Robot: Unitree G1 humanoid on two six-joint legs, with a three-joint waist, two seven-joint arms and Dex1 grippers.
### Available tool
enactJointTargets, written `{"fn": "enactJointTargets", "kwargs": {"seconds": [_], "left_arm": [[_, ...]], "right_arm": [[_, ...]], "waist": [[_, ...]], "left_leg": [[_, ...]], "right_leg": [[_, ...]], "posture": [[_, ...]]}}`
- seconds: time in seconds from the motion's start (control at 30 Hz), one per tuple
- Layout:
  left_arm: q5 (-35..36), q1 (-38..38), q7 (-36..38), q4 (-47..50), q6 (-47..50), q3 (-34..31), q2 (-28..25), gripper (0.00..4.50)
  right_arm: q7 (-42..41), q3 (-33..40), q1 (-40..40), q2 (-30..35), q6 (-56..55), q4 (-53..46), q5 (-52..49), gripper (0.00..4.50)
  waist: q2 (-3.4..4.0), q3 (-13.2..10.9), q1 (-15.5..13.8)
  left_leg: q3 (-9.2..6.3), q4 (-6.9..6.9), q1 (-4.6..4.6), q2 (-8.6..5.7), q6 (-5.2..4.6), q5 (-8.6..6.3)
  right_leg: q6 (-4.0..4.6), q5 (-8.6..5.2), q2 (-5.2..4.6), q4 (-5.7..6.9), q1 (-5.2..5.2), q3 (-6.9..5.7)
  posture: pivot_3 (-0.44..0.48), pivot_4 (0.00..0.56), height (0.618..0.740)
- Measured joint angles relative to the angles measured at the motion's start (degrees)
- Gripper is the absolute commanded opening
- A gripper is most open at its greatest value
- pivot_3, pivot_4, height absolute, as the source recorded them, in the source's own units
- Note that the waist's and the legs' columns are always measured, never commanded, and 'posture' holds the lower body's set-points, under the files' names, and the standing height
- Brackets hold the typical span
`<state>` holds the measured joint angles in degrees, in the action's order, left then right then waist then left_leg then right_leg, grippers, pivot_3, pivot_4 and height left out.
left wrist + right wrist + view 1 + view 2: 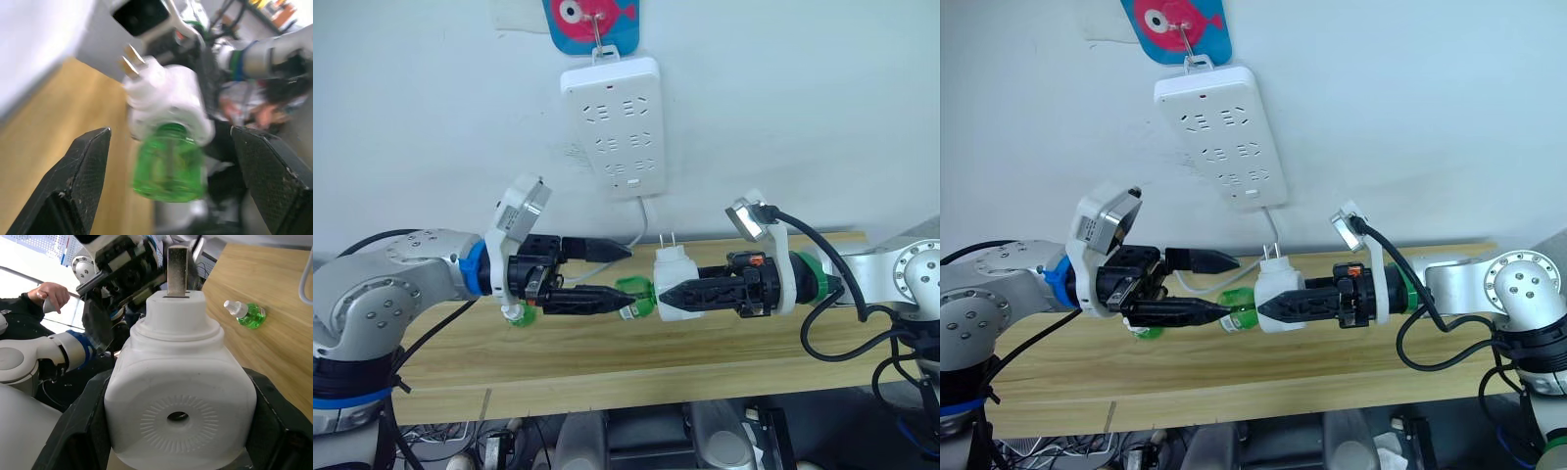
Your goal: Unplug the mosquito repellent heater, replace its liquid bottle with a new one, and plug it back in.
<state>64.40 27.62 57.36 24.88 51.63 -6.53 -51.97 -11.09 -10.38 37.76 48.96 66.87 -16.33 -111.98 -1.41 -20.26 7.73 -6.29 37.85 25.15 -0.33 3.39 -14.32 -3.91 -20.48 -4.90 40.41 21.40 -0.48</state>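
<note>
White heater [178, 396] clamped in right pincer [674, 294] | left pincer [168, 166] apart | green bottle [168, 169] blurred

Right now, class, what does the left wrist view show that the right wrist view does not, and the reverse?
Left wrist view, not the right: the green bottle fitted in the heater, with the left gripper open on either side. Right wrist view, not the left: the vent hole, a capped green bottle standing on the table, and a person's hand. Both: heater, prongs, table.
</note>
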Motion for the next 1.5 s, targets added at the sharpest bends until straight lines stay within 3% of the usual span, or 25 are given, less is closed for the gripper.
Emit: {"fn": "enactJointTargets", "kwargs": {"seconds": [0.23,0.57,1.0,1.5], "left_arm": [[-9.38,0.55,1.53,-0.56,-10.78,0.14,5.21,4.12],[-16.47,-1.62,7.27,1.92,-21.40,0.05,5.59,4.12],[-33.77,-7.51,13.14,-0.77,-43.23,2.26,7.31,4.12],[-39.20,-6.06,12.73,-4.06,-50.94,6.40,10.63,4.12]], "right_arm": [[-0.06,0.30,-0.93,-0.18,-0.07,0.33,0.01,2.99],[1.51,3.63,-3.15,-2.52,-0.05,3.61,0.12,2.99],[3.58,5.97,-3.37,-4.62,1.10,5.28,0.35,2.99],[5.37,7.10,-3.34,-6.95,1.11,5.32,0.37,2.99]], "waist": [[-0.01,-0.01,-0.03],[-0.01,0.00,-0.02],[-0.01,0.00,-0.35],[-0.01,0.00,-0.07]], "left_leg": [[0.00,0.00,0.02,0.00,0.00,0.00],[-0.01,0.00,0.03,-0.01,-0.01,0.00],[-0.02,0.01,0.05,-0.03,-0.01,0.00],[-0.03,0.03,0.09,-0.03,-0.01,0.00]], "right_leg": [[0.00,0.00,0.00,-0.01,0.00,-0.01],[0.00,0.00,0.00,0.00,-0.02,-0.02],[0.00,0.00,0.00,0.01,-0.02,-0.04],[0.00,0.00,0.00,0.07,-0.02,-0.06]], "posture": [[-0.192,0.345,0.740],[-0.185,0.334,0.740],[-0.189,0.331,0.740],[-0.200,0.336,0.740]]}}
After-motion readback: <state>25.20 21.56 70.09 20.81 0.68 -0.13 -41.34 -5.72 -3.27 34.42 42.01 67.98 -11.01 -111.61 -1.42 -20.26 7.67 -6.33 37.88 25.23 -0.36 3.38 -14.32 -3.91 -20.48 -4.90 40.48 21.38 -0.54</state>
